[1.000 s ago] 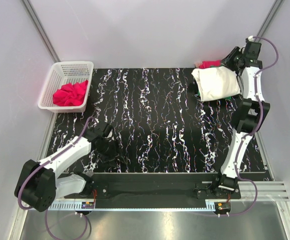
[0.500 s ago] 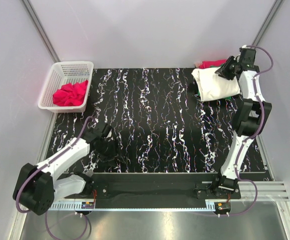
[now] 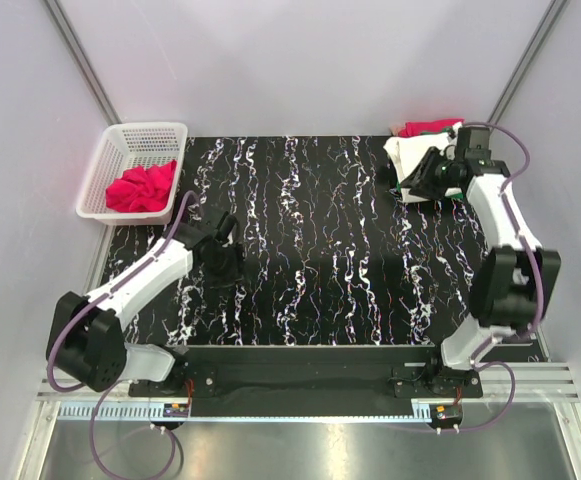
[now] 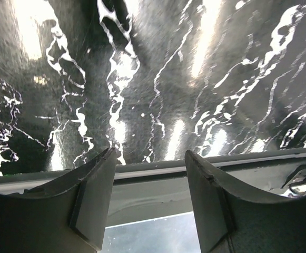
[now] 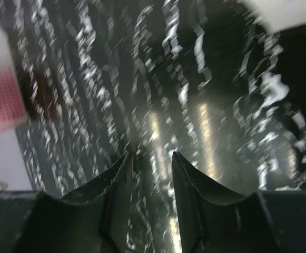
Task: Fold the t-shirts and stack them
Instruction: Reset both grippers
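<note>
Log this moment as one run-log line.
left gripper: open, empty | right gripper: open, empty, by folded white cotton t-shirt | crumpled pinkish-red t-shirt: in white plastic basket

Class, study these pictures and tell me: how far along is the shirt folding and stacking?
Done: a folded white shirt lies at the far right corner of the mat, with a red shirt showing behind it. In hand: nothing; the left gripper and right gripper are both open and empty. Left: a crumpled shirt, also red, sits in the basket, not yet folded or stacked.
</note>
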Robot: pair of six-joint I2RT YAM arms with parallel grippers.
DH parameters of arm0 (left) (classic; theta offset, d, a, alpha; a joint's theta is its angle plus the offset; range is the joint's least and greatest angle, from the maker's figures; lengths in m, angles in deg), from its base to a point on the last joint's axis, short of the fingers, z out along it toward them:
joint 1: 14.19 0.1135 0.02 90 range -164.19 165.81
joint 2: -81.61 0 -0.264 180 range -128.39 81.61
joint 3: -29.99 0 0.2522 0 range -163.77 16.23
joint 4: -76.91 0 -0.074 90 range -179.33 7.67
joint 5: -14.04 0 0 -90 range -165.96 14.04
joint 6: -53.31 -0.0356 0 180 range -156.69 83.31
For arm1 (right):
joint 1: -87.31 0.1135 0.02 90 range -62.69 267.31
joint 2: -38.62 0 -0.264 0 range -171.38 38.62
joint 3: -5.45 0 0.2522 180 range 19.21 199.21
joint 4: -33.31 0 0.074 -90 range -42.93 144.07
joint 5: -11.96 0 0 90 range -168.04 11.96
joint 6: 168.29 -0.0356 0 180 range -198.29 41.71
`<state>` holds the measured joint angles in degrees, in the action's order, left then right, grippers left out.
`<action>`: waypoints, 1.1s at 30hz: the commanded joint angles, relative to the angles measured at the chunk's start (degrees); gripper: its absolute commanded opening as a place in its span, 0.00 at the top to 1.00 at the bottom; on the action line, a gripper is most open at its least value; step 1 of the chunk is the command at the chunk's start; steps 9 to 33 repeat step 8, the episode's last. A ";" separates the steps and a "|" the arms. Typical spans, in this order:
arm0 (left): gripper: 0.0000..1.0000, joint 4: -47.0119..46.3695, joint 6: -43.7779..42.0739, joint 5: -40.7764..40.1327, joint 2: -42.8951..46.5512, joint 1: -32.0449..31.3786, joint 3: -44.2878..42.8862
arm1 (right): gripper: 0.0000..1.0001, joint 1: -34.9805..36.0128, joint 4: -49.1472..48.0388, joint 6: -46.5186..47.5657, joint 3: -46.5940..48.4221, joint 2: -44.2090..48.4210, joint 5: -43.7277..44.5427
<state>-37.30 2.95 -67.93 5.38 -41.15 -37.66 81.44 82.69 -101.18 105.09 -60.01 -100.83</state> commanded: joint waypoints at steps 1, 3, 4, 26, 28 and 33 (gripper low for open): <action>0.40 0.27 -0.53 -2.93 1.69 -0.72 -2.63 | 0.58 4.71 3.49 -1.19 -7.91 11.33 -3.40; 0.39 0.18 -0.61 -3.46 2.39 -0.81 -2.36 | 0.58 5.52 5.94 -0.14 -9.76 14.06 -3.14; 0.39 0.18 -0.53 -3.81 3.27 -0.90 -2.10 | 0.57 7.26 6.91 0.22 -11.08 14.69 -2.53; 0.41 -0.79 -0.79 -4.78 5.74 -1.08 -0.34 | 0.58 8.85 9.03 1.18 -13.99 17.50 -2.79; 0.41 -0.79 -0.79 -4.78 5.74 -1.08 -0.34 | 0.58 8.85 9.03 1.18 -13.99 17.50 -2.79; 0.41 -0.79 -0.79 -4.78 5.74 -1.08 -0.34 | 0.58 8.85 9.03 1.18 -13.99 17.50 -2.79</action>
